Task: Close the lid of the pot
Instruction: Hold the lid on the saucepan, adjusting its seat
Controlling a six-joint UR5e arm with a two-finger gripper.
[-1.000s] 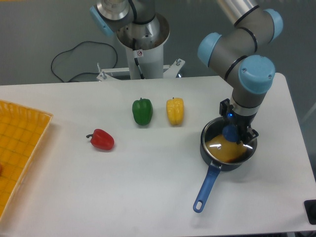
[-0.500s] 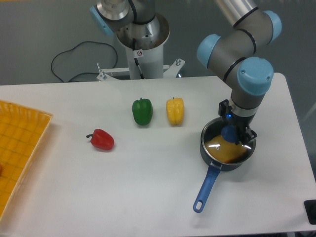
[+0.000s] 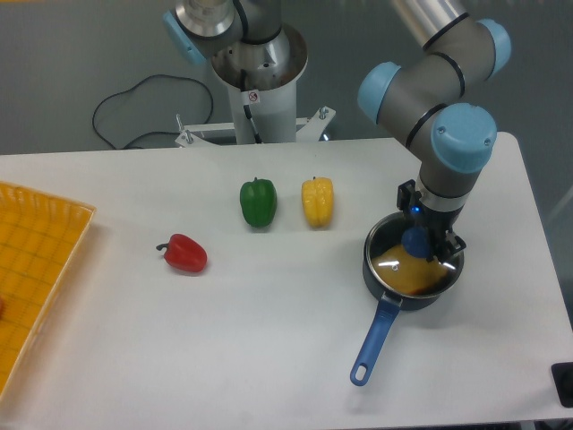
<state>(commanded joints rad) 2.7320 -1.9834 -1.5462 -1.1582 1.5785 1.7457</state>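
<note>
The pot point(image 3: 414, 273) is sitting at the right of the frame, a little below centre, on the white table point(image 3: 269, 358). Its long blue handle point(image 3: 374, 338) is pointing down and slightly left, with the hole at its end nearest the bottom edge. Something orange-yellow is showing inside the pot's dark bowl; what it is cannot be told through the glass. The lid point(image 3: 428, 260) is lying across the pot's mouth, its thin silver rim glinting at the right side, though whether it is seated flat or tipped is unclear. The gripper point(image 3: 419, 240) is reaching down from the upper right and is grasping the lid's blue knob point(image 3: 417, 240), its dark fingers point(image 3: 441, 242) standing on either side of it.

At the left edge of the frame a yellow tray point(image 3: 36, 269) with a grid pattern is lying partly out of view; nothing can be made out in it.

Left of the pot, a yellow pepper point(image 3: 317, 202) and a green pepper point(image 3: 258, 202) are standing side by side near the centre, and a red pepper point(image 3: 184, 253) is lying further left, well apart from them.

A small round sticker point(image 3: 252, 97) is showing on the robot's base column at the top centre; its marking is too small to read.
</note>
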